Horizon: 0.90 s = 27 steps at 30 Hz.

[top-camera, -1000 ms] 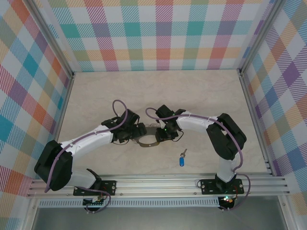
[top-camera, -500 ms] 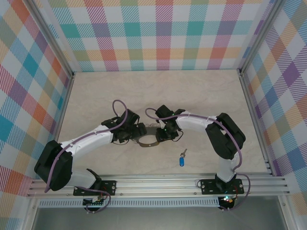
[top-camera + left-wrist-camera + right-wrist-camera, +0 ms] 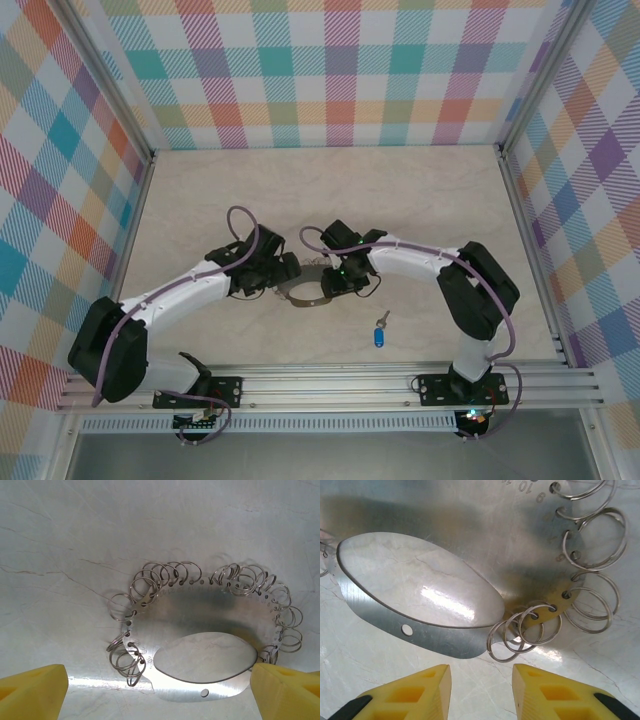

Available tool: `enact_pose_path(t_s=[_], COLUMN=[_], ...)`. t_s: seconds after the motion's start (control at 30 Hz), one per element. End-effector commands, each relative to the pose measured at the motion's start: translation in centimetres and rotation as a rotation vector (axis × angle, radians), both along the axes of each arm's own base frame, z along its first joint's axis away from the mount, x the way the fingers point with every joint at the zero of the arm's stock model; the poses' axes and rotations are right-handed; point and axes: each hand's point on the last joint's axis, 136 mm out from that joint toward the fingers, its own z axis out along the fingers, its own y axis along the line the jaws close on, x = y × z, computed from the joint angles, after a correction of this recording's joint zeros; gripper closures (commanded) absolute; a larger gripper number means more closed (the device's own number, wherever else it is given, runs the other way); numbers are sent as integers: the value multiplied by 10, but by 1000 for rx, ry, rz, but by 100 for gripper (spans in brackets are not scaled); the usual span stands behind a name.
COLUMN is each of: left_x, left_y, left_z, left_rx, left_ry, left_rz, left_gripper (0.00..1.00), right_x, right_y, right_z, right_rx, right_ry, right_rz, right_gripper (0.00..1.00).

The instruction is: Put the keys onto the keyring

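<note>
So the keyring (image 3: 305, 293) is lying flat on the desk (image 3: 420, 200), and both arms are down at it from opposite sides. The left pincer (image 3: 283, 272) sits at the keyring's left edge and the right pincer (image 3: 333, 283) at its right edge, so the ring is basically sandwiched between the two.

Left pincer is spread wide. From its wrist camera the yellow fingertips (image 3: 32, 690) sit far apart at the near rim of the keyring. One is well clear of it and the other is right at the rim by the small loops (image 3: 280, 625); can't tell if it's actually touching. Nothing is pinched there.

Right pincer is only partly spread, with bare desk showing in the gap, and it isn't pinching anything either. The keyring's flat metal band and a bunch of its loops lie just ahead of those tips, near but apart. The oval hole (image 3: 420, 582) in the middle of the keyring shows the desk through it.

The key (image 3: 379, 335), blue head and little silver shank, is off on its own, toward the arm bases and to the right of the keyring. It's well apart from the keyring and from both pincers. Not on the ring yet.
</note>
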Motion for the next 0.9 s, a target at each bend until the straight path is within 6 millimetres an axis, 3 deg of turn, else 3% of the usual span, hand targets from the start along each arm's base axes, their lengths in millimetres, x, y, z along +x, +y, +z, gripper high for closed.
enact_pose_path(t_s=[0.0,0.87], left_x=[-3,-7], left_y=[11,20], left_z=[4,2], left_rx=[16,2], left_ry=[-5,3], left_rz=[7,26], left_gripper=[6,5], right_x=[-7,6], right_y=[-4,-3], right_z=[-5,-17], right_rx=[-29,-105], right_ry=[14,-16], right_rz=[-2,0], right_gripper=[63,67])
